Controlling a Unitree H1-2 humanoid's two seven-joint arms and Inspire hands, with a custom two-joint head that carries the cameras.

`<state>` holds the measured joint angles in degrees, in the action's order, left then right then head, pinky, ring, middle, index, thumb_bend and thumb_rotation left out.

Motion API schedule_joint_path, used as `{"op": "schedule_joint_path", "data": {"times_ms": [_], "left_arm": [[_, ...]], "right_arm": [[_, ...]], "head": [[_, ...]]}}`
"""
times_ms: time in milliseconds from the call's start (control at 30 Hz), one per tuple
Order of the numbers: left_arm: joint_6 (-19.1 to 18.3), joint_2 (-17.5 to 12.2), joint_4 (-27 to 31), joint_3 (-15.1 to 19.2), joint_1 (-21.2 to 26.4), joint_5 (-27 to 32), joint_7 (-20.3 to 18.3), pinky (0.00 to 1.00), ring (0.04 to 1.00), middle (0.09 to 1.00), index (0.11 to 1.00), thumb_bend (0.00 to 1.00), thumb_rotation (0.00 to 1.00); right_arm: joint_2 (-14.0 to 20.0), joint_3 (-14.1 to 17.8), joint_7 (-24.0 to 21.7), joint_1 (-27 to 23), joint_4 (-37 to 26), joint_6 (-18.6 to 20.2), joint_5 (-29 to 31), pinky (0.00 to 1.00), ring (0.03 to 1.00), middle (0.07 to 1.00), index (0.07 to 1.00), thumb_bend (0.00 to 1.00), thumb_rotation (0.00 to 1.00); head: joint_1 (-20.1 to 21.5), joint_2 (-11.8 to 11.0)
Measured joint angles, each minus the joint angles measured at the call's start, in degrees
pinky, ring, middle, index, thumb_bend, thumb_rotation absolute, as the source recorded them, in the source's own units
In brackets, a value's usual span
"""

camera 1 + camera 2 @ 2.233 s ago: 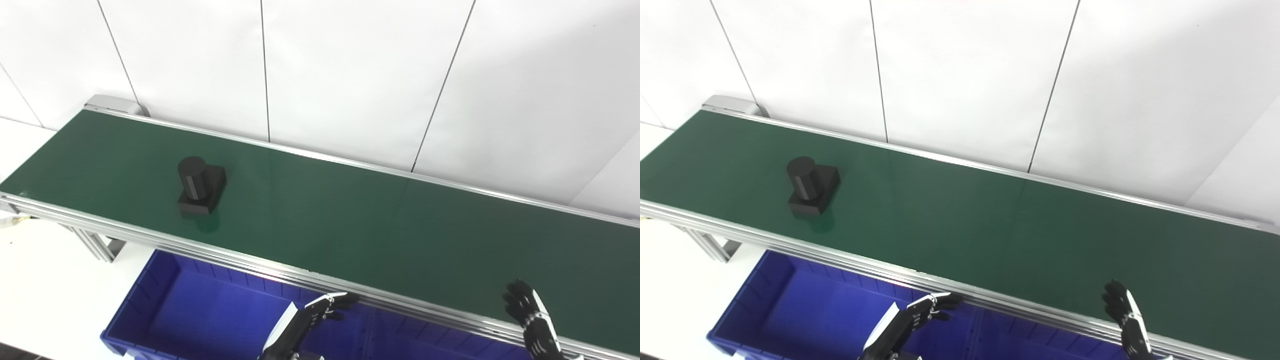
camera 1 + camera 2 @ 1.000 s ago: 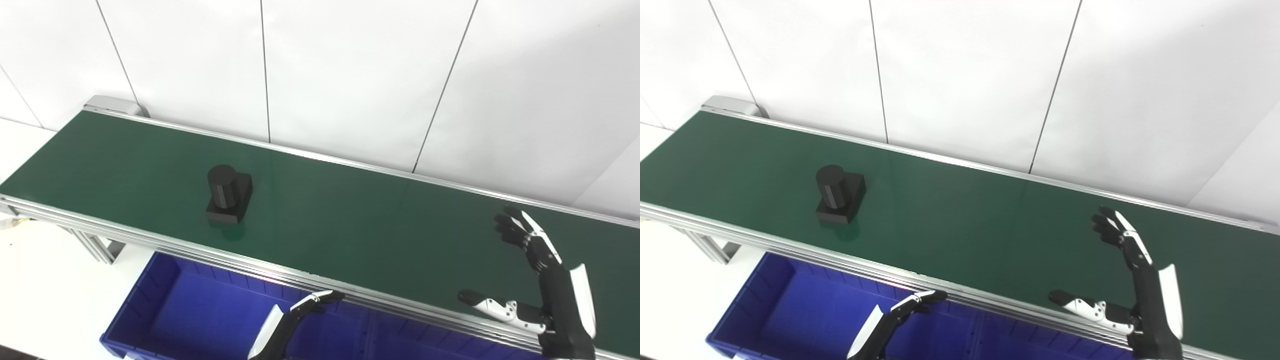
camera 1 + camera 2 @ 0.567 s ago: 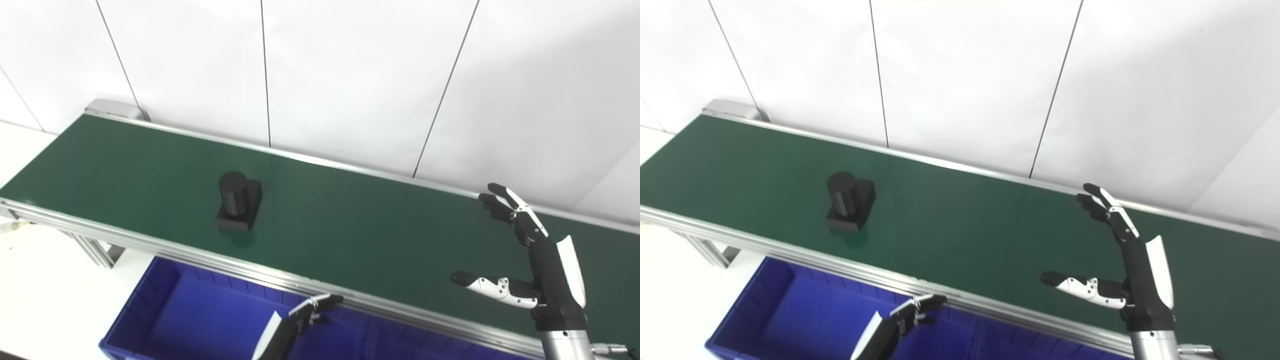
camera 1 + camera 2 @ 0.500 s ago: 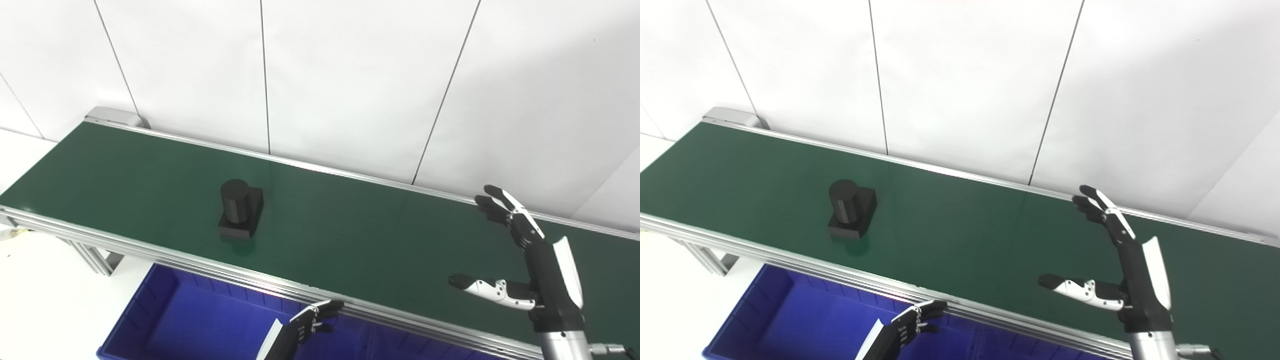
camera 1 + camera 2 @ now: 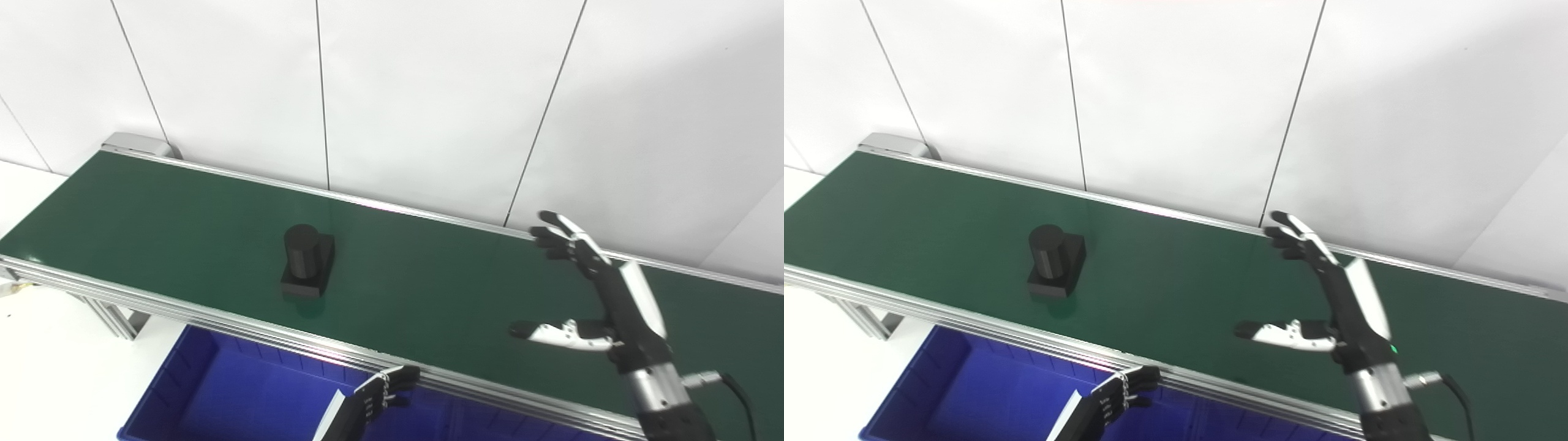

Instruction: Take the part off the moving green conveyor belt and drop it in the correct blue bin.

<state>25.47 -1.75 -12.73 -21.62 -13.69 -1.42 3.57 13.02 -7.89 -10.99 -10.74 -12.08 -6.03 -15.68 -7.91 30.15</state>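
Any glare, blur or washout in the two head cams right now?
Left eye view: sharp overall; a bright glare streak on the conveyor's near rail; the black part throws a soft reflection on the belt. Right eye view: same rail glare; the right hand shows some motion blur; the white wall is bright, seams still visible.

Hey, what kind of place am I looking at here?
Likely a factory-style sorting test cell: a green conveyor belt on an aluminium frame carries a black part, a blue bin sits below its near edge, and plain white wall panels stand behind.
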Motion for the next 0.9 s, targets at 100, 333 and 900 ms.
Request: {"op": "schedule_joint_path", "data": {"times_ms": [100,333,900], "left_arm": [[0.0,0.0,0.1,0.8,-0.1,-0.2,-0.4,0.73,0.811,0.820,0.776,1.00,0.32],[0.0,0.0,0.2,0.9,-0.1,-0.6,-0.4,0.72,0.810,0.820,0.773,1.00,0.31],[0.0,-0.4,0.7,0.3,-0.1,-2.0,0.3,0.73,0.811,0.829,0.769,1.00,0.31]], "right_arm": [[-0.9,-1.1,0.0,-1.4,0.0,1.3,-1.1,0.70,0.764,0.797,0.887,0.89,0.44],[-3.1,-3.5,-1.1,-4.3,1.6,5.5,-2.4,0.68,0.740,0.791,0.881,0.88,0.43],[-9.7,-10.7,-1.4,-13.4,15.2,7.8,-9.8,0.57,0.662,0.769,0.872,0.88,0.44]], "head": [[0.0,0.0],[0.6,0.0],[1.4,0.4]]}}
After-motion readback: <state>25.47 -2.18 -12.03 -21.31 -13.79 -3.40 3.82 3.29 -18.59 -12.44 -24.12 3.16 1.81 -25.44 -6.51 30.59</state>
